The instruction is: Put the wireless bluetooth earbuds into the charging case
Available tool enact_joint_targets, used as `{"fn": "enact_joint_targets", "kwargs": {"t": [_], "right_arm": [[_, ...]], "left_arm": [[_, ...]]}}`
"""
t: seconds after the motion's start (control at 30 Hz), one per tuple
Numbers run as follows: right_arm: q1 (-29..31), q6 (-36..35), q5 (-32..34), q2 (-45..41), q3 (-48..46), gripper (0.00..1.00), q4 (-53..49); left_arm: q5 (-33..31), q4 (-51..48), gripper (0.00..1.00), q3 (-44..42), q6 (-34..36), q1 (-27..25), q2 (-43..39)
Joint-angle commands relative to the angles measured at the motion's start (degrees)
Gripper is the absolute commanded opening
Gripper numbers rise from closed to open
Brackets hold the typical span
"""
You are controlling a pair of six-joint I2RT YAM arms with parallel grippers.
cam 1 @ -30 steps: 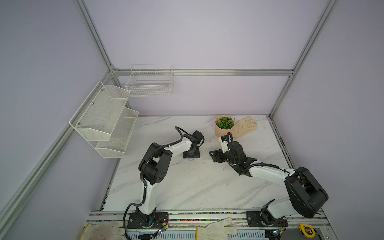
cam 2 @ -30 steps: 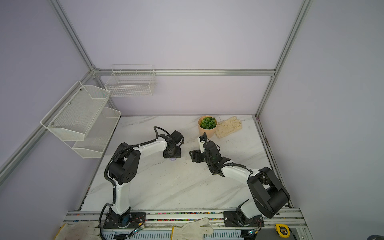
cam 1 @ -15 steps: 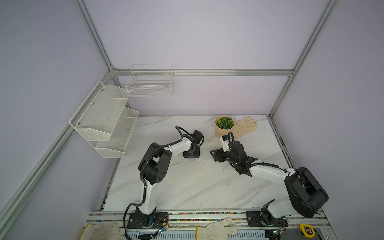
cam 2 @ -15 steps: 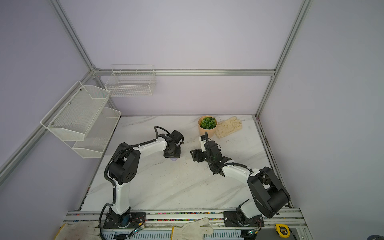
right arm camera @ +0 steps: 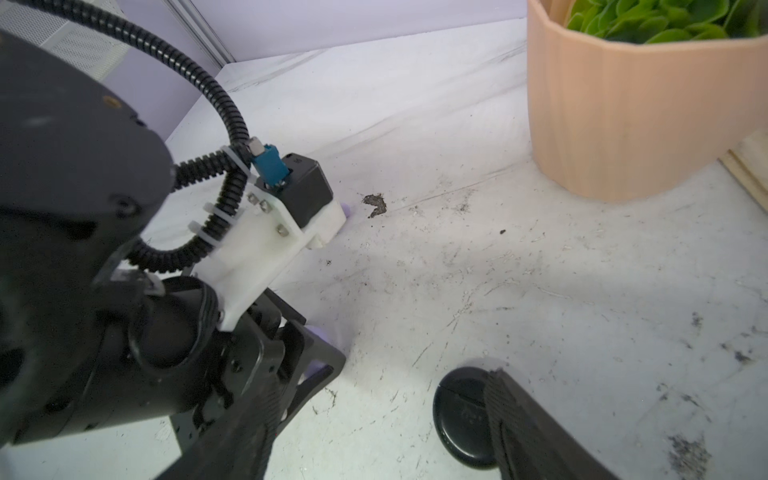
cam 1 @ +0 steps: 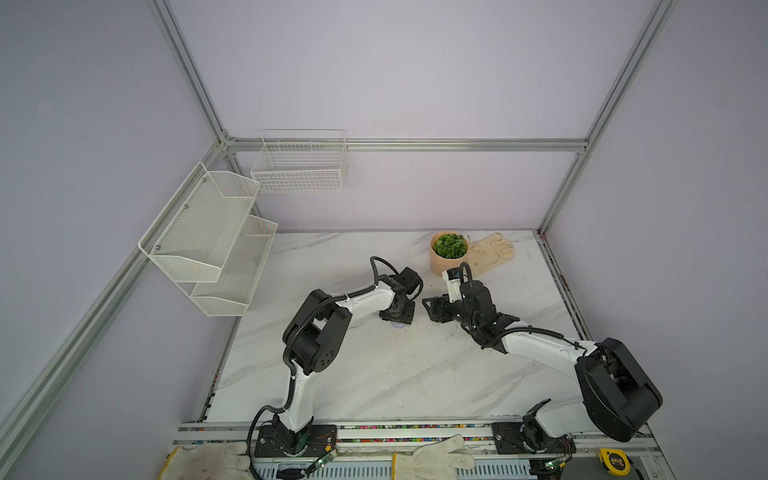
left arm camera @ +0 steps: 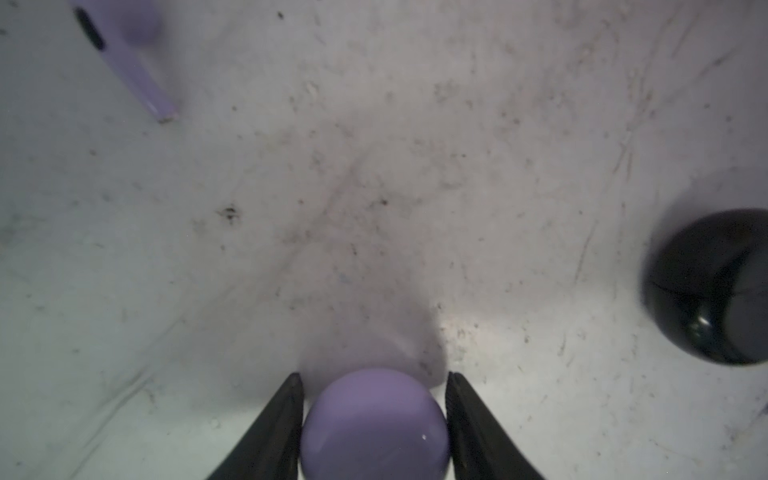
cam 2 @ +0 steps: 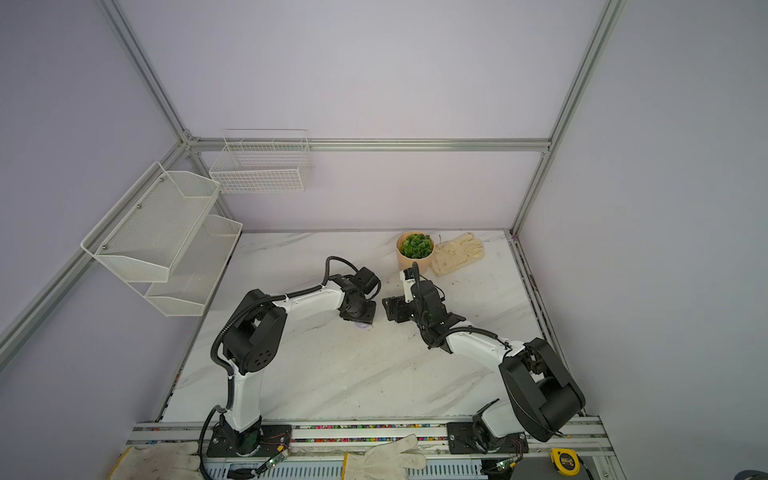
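Seems the securing step: clamps smooth, domed lilac case (left arm camera: 374, 428) in left gripper (left arm camera: 374, 376), mid-way along the scuffed marble surface (cam 1: 374, 374), toward its far edge. Rests right gripper (cam 1: 432, 308) at glossy black case (right arm camera: 461, 415); cannot tell whether clenched. Leaves stemmed lilac earbud (left arm camera: 124, 54) loose, apart. Next likely needs the lid opened without squirting the slick shell.

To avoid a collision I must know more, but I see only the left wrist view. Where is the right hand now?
Observer: The right hand is open at the black case; one finger stands at its edge.
Operator: Is anything tall at the back?
Observer: Yes, a potted plant stands at the far side of the table, with a glove beside it.
Operator: Is there any dirt that I cannot see?
Observer: A brown debris bit lies on the table, apart from the potted plant.
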Motion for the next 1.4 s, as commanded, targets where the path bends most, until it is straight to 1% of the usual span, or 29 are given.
{"fn": "enact_joint_targets", "kwargs": {"t": [0.0, 0.33, 0.8, 0.93, 1.03, 1.23, 1.3, 1.37], "right_arm": [[-0.4, -0.5, 0.8, -1.1, -1.0, 0.81, -1.2], [-0.5, -0.8, 0.4, -1.2, -1.1, 0.81, -1.1], [-0.5, -1.0, -0.7, -0.5, -0.7, 0.80, -1.1], [-0.5, -2.7, -1.7, -0.3, -0.5, 0.80, -1.0], [-0.5, -3.9, -1.9, -0.4, -0.2, 0.79, -1.7], [-0.5, -6.8, -2.4, -1.7, 0.3, 0.78, -3.2], [-0.5, -7.3, -3.2, -1.4, 0.4, 0.78, -3.3], [-0.4, -7.3, -4.6, -0.4, 0.7, 0.77, -3.7]], "left_arm": [[2.9, -0.5, 0.55, -3.3, 1.4, -0.9, -1.9], [0.6, 0.4, 0.70, -8.0, -0.3, -1.1, -4.6], [-1.9, 1.7, 0.70, -13.8, -1.7, -0.9, -8.3], [-1.7, 2.3, 0.71, -15.3, -1.5, -0.9, -10.0], [-1.0, 3.3, 0.71, -17.1, -1.8, -0.9, -12.9], [-1.0, 5.8, 0.71, -21.9, -3.3, -0.4, -21.5], [-1.0, 6.6, 0.72, -22.8, -3.2, 0.4, -23.5], [-0.8, 6.9, 0.76, -23.5, -3.6, 2.0, -24.4]]}}
